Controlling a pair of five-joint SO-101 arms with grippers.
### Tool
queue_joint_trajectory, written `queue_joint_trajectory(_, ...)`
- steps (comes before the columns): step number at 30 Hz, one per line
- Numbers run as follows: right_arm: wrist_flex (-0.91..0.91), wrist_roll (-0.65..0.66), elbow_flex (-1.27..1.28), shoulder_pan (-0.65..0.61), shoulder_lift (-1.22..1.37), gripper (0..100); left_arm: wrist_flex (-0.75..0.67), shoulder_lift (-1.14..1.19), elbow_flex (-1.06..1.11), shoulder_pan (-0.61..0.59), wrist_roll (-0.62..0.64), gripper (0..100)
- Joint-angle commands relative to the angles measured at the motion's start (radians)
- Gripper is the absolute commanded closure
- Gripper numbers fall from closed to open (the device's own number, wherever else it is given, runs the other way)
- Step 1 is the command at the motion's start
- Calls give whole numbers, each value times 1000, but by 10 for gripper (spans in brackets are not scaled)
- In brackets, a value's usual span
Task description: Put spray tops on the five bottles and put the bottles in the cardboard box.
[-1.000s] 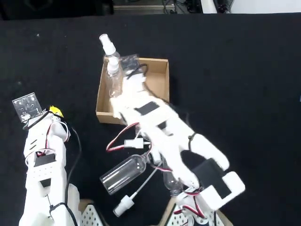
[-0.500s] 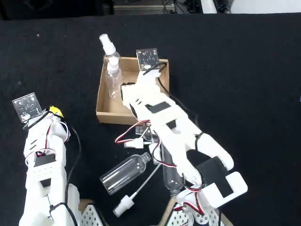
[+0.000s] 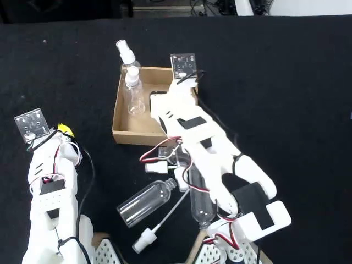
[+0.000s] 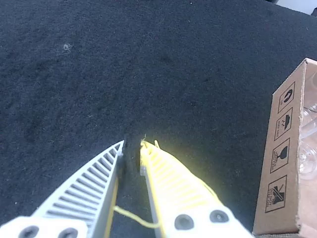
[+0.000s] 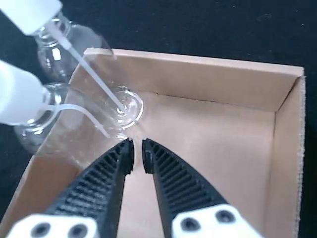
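Note:
The cardboard box (image 3: 123,132) stands at the table's middle, far side. Two clear bottles with white spray tops stand upright in its far left corner: one (image 3: 125,54), the other (image 3: 133,91). In the right wrist view their caps (image 5: 17,99) are close by and the bottle bases (image 5: 126,106) rest on the box floor (image 5: 208,144). My right gripper (image 5: 137,148) hangs shut over the box floor, just beside those bases, holding nothing. At the near left, my left gripper (image 4: 131,145) (image 3: 65,130) is shut and empty above the black cloth, with the box (image 4: 287,158) off to its side.
In front of the box lie an uncapped bottle (image 3: 147,202), a second bottle (image 3: 201,208) partly under the right arm, a spray top with its tube (image 3: 146,240) and another spray top (image 3: 156,167). The black cloth to the right and far left is bare.
The right arm has swung away from the bottles at the box's left corner toward the box's right side, leaving the bottle standing. The left arm has not moved.

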Motion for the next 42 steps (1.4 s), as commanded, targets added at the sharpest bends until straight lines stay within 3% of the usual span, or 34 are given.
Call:
queue_joint_trajectory(1,-63,-2,-7,5,-48,987,-20,-20,-2,-1,2,959)
queue_joint_trajectory(7,-173,-2,-22,5,42,987,-20,-20,-1,-1,2,959)
queue_joint_trajectory(42,-183,-2,-61,-71,131,987,-20,-20,-1,-1,2,959)
